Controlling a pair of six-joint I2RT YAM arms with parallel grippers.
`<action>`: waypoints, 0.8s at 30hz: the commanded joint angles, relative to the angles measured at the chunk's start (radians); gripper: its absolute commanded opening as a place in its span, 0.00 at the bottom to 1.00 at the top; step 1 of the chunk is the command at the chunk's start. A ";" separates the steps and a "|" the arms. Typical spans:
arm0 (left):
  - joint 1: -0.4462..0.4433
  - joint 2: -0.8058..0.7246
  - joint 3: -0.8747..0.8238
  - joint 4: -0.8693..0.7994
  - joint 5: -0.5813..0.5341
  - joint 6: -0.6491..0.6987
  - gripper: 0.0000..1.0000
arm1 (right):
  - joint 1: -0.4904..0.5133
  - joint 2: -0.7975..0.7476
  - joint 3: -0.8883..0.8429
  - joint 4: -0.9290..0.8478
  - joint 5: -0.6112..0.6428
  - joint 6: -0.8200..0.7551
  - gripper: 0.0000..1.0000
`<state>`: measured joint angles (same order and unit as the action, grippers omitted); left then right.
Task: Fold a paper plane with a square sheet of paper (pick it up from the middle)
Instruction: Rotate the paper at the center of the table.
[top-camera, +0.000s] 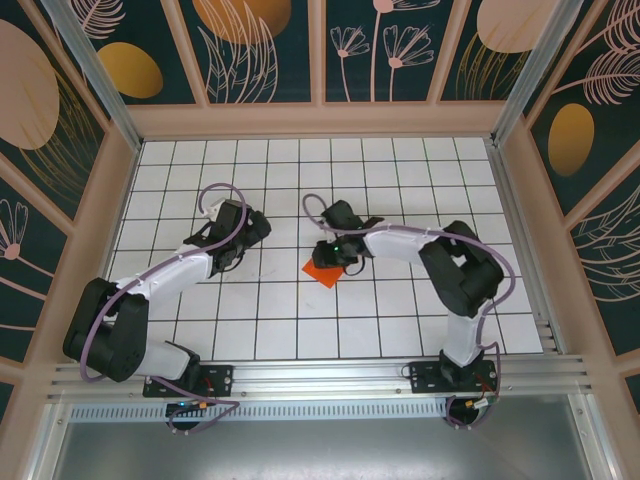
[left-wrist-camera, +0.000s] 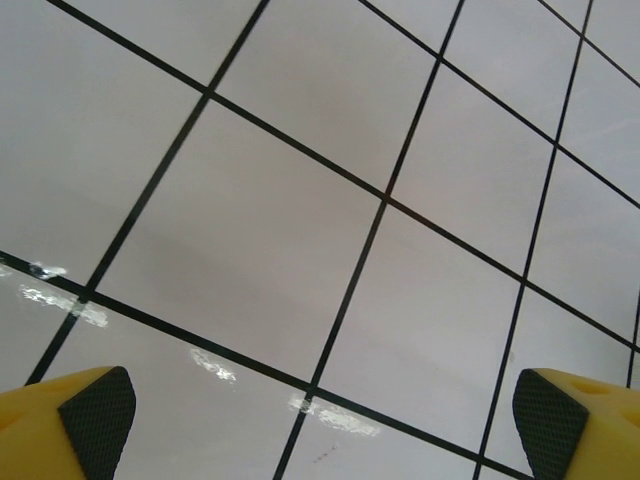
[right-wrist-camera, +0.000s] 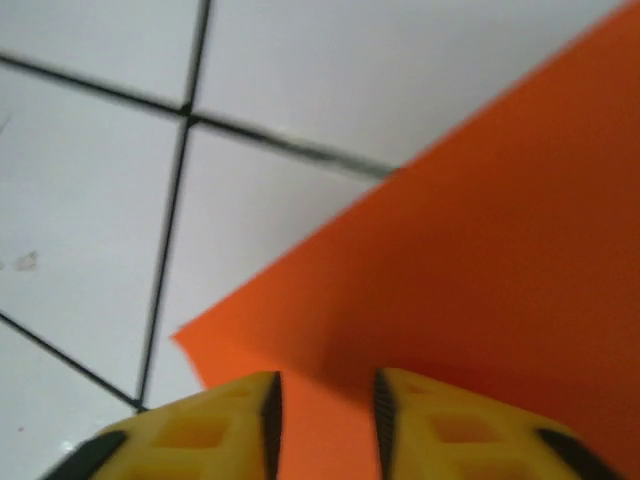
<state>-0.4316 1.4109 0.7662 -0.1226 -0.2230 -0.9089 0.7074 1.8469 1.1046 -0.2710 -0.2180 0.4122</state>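
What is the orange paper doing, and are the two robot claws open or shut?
Left gripper: wide open, empty, over bare tiles.
Right gripper: slightly open, fingers just above the paper.
Thin bright orange sheet of paper: lying on the white tiled table, partly hidden under the right gripper.

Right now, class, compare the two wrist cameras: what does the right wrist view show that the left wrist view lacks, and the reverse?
Right wrist: the square sheet of paper, bright orange, under the right gripper, jaws narrowly parted. Left wrist: the left gripper, wide open over the bare table. Both: that white gridded table and yellow fingers.
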 joint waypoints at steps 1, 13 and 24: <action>0.003 -0.009 -0.013 0.049 0.077 0.029 0.99 | -0.096 -0.065 -0.019 -0.043 0.131 0.137 0.38; 0.004 0.053 -0.006 0.124 0.325 0.057 0.93 | -0.154 0.059 0.061 -0.045 0.168 0.221 0.41; -0.014 0.085 -0.067 0.220 0.546 -0.061 0.75 | -0.192 0.155 0.107 -0.002 0.104 0.129 0.41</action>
<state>-0.4347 1.4933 0.7284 0.0422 0.2314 -0.9092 0.5297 1.9404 1.2060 -0.2859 -0.0902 0.5873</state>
